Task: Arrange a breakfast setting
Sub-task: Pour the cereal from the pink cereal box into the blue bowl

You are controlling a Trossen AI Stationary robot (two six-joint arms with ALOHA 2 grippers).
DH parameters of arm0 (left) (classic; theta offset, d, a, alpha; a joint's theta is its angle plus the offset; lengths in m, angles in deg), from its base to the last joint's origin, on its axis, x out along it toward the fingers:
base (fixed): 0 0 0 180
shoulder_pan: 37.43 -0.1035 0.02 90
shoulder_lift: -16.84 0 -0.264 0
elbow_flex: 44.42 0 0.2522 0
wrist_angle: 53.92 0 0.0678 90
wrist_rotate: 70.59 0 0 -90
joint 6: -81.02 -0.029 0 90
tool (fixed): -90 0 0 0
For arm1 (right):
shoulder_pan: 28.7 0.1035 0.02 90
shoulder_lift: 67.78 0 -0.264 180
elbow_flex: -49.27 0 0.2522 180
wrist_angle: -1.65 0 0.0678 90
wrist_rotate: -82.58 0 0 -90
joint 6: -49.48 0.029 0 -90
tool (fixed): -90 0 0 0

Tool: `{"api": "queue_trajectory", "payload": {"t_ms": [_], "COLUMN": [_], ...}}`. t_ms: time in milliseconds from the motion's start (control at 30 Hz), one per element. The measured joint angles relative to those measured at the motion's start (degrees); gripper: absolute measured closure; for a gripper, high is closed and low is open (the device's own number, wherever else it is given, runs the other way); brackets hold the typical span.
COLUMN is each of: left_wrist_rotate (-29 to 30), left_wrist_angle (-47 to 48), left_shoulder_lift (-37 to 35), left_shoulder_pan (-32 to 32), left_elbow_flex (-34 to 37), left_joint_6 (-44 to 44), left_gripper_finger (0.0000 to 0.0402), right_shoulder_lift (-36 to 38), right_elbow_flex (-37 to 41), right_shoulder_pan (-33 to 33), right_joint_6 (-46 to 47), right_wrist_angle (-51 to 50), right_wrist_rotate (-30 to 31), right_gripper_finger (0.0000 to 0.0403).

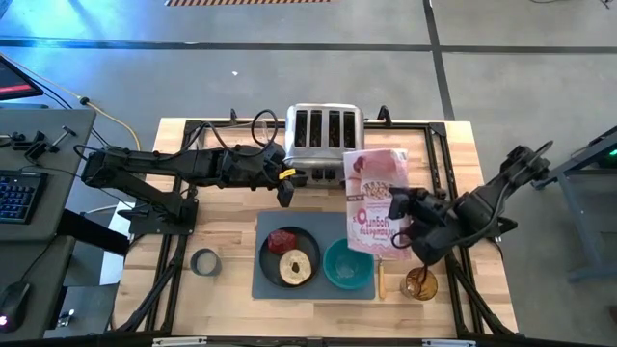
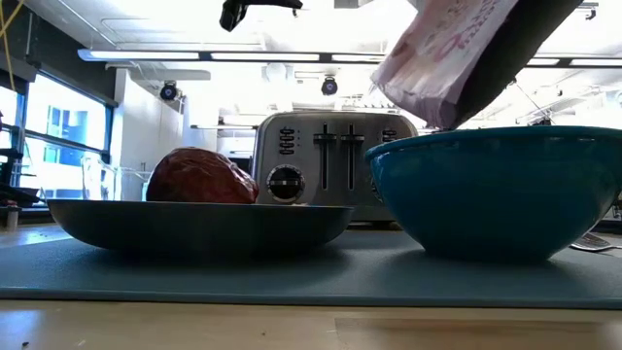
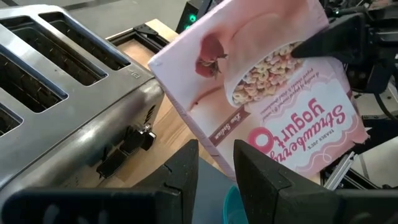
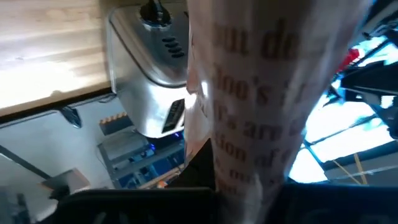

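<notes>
The right tool [image 1: 410, 214] is clenched on the pink-and-white cereal bag [image 1: 376, 198] and holds it in the air, tilted, above the teal bowl [image 1: 348, 265]. In the low view the bag's lower end hangs over the bowl's rim without touching it. The print on the bag reads "Strawberry Yogurt".

The left tool [image 1: 285, 196] hovers in front of the chrome four-slot toaster [image 1: 324, 132], which stands at the far side of the wooden tabletop [image 1: 227, 188]. Its fingers [image 3: 186, 168] are only slightly apart, and nothing is between them.

The grey rectangular mat [image 1: 268, 287] lies at the near middle of the tabletop. On it, at the left, sits the dark grey round plate [image 1: 263, 253]. The plate carries the dark-red food lump [image 1: 281, 239] at its far side and the tan bagel-like ring [image 1: 296, 267] at its near side, just beside each other. The teal bowl stands on the mat to the right of the plate. I cannot tell whether there is cereal inside it.

The wooden-handled spoon [image 1: 380, 280] lies just beside the right edge of the mat. An amber glass [image 1: 419, 283] stands further right. A grey tape roll [image 1: 204, 261] lies to the left of the mat.
</notes>
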Motion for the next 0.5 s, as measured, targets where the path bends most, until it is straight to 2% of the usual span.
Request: {"api": "queue_trajectory", "payload": {"t_ms": [267, 500], "left_wrist_rotate": [0.0, 0.0], "left_wrist_angle": [0.0, 0.01], "left_shoulder_lift": [0.0, -0.01], "left_shoulder_pan": [0.0, 0.0], "left_elbow_flex": [0.0, 0.0], "left_joint_6": [0.06, 0.08], "left_gripper_finger": [0.0312, 0.0312], "right_shoulder_lift": [-2.39, -3.16], "right_elbow_flex": [0.0, 0.0], "right_shoulder_pan": [4.36, 5.19], "right_joint_6": [0.0, -1.71], "right_wrist_angle": [1.51, 1.88], "right_wrist_rotate": [2.38, 5.48], "right_gripper_finger": [0.0403, 0.0403]}}
